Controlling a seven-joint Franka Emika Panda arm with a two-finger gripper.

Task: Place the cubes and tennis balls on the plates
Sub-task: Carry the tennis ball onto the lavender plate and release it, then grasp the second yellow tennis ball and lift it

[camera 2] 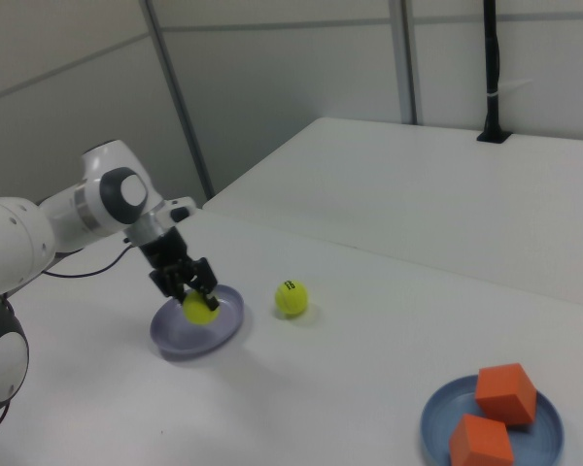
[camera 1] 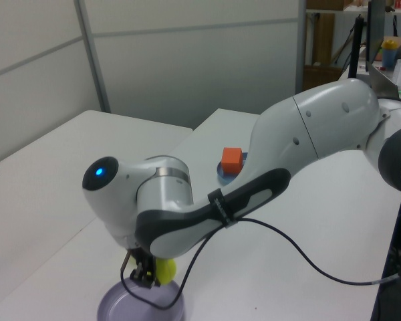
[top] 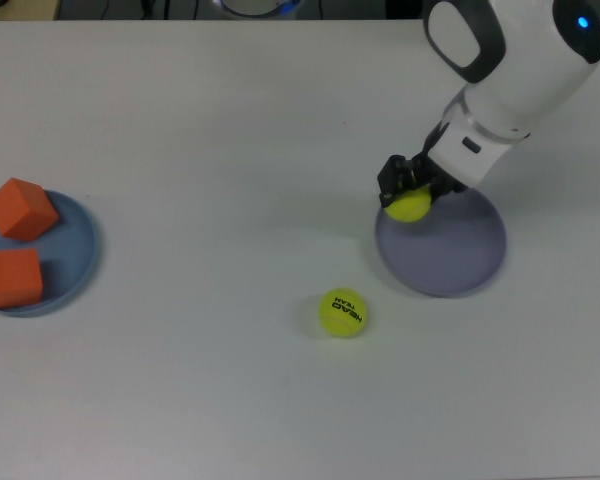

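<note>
Top view: jaws clamp a tennis ball point(top: 410, 206) above lavender plate point(top: 450, 255).

arm: reaching low, wrist angled down | claw point(top: 408, 196): fingers clamped on a load

Both cubes point(top: 18, 240) on plate point(top: 78, 262) at top view's left; loose ball point(top: 342, 312) between plates; other plate point(top: 460, 255) right

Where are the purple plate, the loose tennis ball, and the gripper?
purple plate point(top: 460, 255), top view, bare inner floor.
loose tennis ball point(top: 342, 312), top view, middle of its lettered face.
gripper point(top: 410, 200), top view, midway between fingertips, shut on the held tennis ball point(top: 411, 208).
</note>
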